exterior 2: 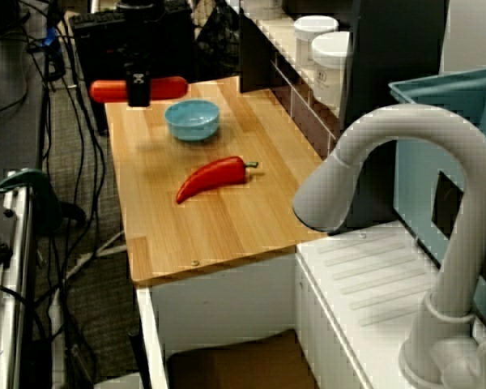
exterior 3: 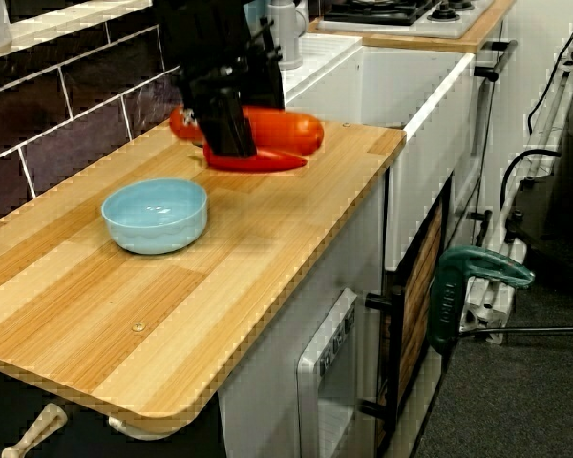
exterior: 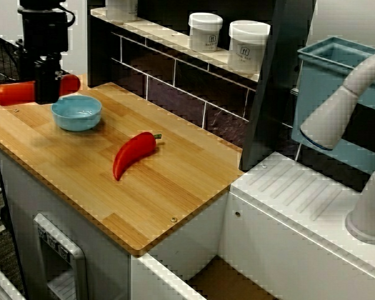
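Watching my gripper (exterior: 48, 94) clamp what looks like a red sausage (exterior: 12, 92) near the blue bowl (exterior: 77, 112); jar labels (exterior: 245, 53) unreadable.

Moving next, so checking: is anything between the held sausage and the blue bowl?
Nothing visible. The gripper holds the sausage right beside the bowl; the pepper lies on the bowl's other side, clear of the gap.

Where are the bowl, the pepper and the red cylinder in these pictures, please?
bowl (exterior: 76, 123): view from the front, on its outer wall.
pepper (exterior: 133, 153): view from the front, on the middle of its body.
red cylinder (exterior: 12, 92): view from the front, on its longer bare end.
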Robot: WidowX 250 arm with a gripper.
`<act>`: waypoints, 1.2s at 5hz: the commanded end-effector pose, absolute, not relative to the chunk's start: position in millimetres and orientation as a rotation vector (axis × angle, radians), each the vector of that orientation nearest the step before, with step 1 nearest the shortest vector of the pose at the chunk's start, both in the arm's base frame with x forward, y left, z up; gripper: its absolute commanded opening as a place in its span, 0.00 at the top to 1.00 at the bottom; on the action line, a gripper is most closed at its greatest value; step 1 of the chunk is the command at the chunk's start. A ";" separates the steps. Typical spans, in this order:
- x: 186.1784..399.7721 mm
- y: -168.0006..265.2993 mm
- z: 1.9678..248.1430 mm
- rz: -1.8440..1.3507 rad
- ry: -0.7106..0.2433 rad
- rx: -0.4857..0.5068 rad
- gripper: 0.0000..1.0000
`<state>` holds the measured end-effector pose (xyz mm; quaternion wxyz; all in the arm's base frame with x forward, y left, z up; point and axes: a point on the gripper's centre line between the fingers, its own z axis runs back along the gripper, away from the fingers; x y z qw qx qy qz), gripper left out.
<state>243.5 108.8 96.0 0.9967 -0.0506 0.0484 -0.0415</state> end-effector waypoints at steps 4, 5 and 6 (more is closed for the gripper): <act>287.5 67.2 35.1 -0.060 0.052 0.047 1.00; 285.4 71.9 35.1 -0.043 0.076 0.035 1.00; 286.0 76.0 37.7 -0.031 0.085 0.046 1.00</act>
